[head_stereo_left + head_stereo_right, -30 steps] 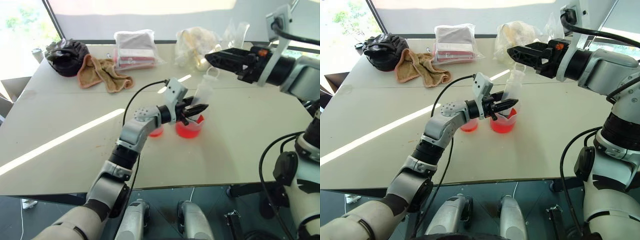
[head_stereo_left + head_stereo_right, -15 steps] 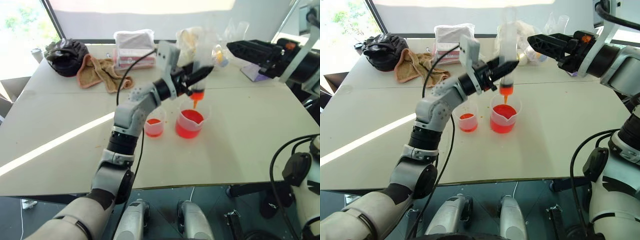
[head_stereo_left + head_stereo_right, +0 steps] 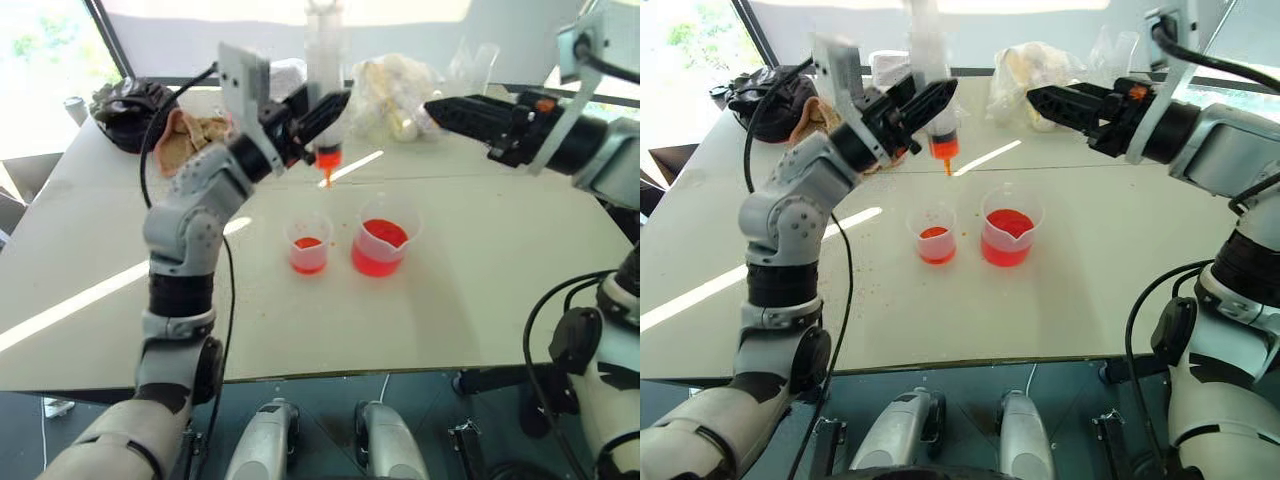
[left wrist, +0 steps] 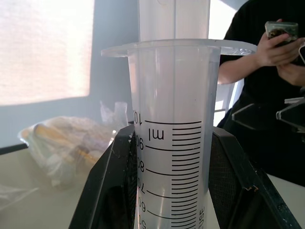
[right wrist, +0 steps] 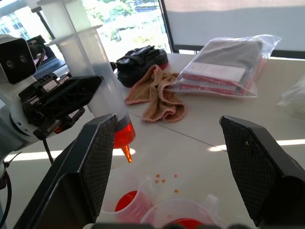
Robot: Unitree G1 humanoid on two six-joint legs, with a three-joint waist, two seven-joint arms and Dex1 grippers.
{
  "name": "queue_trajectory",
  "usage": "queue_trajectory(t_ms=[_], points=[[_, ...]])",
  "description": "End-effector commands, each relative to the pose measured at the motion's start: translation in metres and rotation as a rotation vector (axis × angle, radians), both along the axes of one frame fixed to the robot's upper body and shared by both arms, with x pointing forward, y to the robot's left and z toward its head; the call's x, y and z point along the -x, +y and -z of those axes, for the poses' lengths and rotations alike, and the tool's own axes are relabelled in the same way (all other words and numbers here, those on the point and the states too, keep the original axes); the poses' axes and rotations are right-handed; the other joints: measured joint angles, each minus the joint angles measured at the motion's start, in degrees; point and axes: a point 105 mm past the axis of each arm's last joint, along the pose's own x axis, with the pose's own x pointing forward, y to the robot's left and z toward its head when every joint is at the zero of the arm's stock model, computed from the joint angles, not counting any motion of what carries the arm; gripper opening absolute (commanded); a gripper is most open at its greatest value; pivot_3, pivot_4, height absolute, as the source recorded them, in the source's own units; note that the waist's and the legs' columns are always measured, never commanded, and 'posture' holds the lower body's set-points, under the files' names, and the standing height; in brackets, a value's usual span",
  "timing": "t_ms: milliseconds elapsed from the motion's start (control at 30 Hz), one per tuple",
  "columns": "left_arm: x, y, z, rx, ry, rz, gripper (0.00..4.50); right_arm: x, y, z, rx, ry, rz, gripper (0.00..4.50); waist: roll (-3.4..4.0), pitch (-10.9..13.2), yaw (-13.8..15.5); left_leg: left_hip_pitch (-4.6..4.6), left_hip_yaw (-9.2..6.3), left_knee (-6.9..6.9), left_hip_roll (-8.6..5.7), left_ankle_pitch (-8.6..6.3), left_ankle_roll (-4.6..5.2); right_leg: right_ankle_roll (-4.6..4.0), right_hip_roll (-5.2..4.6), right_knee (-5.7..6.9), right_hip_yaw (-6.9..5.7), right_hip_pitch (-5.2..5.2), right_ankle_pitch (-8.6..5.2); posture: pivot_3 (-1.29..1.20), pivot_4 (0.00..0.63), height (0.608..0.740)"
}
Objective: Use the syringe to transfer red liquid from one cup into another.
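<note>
Syringe (image 3: 323,75) clamped upright in left jaws (image 3: 312,118), tip red with liquid, raised over the counter (image 3: 480,290) behind the small cup (image 3: 308,243). Right jaws (image 3: 445,112) apart, empty. Draw from beaker (image 3: 381,244) apparently done; emptying into small cup left.

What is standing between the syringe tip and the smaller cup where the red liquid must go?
Nothing visible. The syringe, held upright in the shut left gripper, hangs with its orange tip above the table, a little behind the smaller cup. Only open air lies between the tip and the cup's open mouth.
</note>
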Motion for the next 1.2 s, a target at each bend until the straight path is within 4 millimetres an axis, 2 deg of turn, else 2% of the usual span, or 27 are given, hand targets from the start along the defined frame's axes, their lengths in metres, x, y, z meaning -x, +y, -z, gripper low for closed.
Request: queue_trajectory(t_ms=[33, 233, 367, 567, 733, 933, 1033, 1167, 1200], points=[[0.015, 0.0, -0.002, -0.012, -0.068, 0.011, 1.43, 0.007, 0.009, -0.018, -0.001, -0.072, -0.052, 3.57, 0.0, 0.0, -0.1, -0.01, 0.0, 0.0, -0.01, 0.0, 0.0, 0.0, -0.01, -0.03, 0.0, 0.0, 0.0, 0.0, 0.15, 0.74], [0.021, 0.003, 0.026, -0.071, -0.055, -0.005, 1.43, 0.007, 0.029, -0.029, 0.007, -0.074, -0.136, 3.57, 0.01, 0.0, -0.34, 0.01, 0.01, -0.06, 0.05, -0.02, 0.01, -0.15, -0.03, 0.01, 0.03, -0.07, -0.08, 0.0, 0.15, 0.74], [0.022, 0.004, 0.034, -0.081, -0.045, -0.013, 1.43, 0.005, 0.047, -0.038, -0.001, -0.07, -0.19, 3.57, 0.02, 0.0, -0.35, 0.02, 0.02, -0.06, 0.06, -0.03, 0.0, -0.2, -0.07, 0.0, 0.04, -0.08, -0.07, 0.0, 0.15, 0.74], [0.022, 0.003, 0.036, -0.092, -0.048, -0.023, 1.43, -0.006, 0.074, -0.033, 0.036, -0.048, -0.226, 3.57, 0.02, 0.0, -0.3, 0.01, 0.02, -0.07, 0.05, -0.03, -0.01, -0.2, -0.12, -0.02, 0.04, -0.08, -0.07, 0.0, 0.15, 0.74], [0.022, 0.002, 0.036, -0.1, -0.05, -0.026, 1.43, -0.015, 0.082, -0.031, 0.045, -0.042, -0.226, 3.57, 0.02, 0.0, -0.26, -0.01, 0.02, -0.07, 0.05, -0.03, -0.01, -0.2, -0.11, -0.02, 0.03, -0.1, -0.06, 0.0, 0.15, 0.74], [0.023, 0.001, 0.038, -0.112, -0.047, -0.03, 1.43, -0.025, 0.101, -0.033, 0.042, -0.048, -0.245, 3.57, 0.03, 0.01, -0.67, 0.0, 0.03, -0.1, 0.05, -0.03, -0.01, -0.19, -0.04, 0.01, 0.03, -0.12, -0.06, 0.0, 0.15, 0.74], [0.023, 0.002, 0.038, -0.115, -0.047, -0.033, 1.43, -0.025, 0.108, -0.031, 0.043, -0.041, -0.27, 2.78, 0.03, 0.01, -0.61, -0.01, 0.03, -0.11, 0.05, -0.03, -0.01, -0.16, 0.0, 0.02, 0.02, -0.13, -0.04, 0.0, 0.15, 0.74], [0.022, 0.003, 0.038, -0.12, -0.047, -0.042, 1.43, -0.025, 0.117, -0.029, 0.051, -0.038, -0.298, 0.81, 0.03, 0.01, -0.66, -0.01, 0.03, -0.11, 0.03, -0.03, -0.01, -0.14, 0.0, 0.01, 0.01, -0.13, -0.04, 0.0, 0.15, 0.74], [0.022, 0.003, 0.038, -0.12, -0.046, -0.043, 1.43, -0.024, 0.118, -0.028, 0.053, -0.036, -0.304, 0.2, 0.04, 0.01, -0.64, 0.0, 0.03, -0.11, 0.04, -0.03, -0.01, -0.14, 0.01, 0.02, 0.01, -0.13, -0.03, 0.0, 0.15, 0.74]])
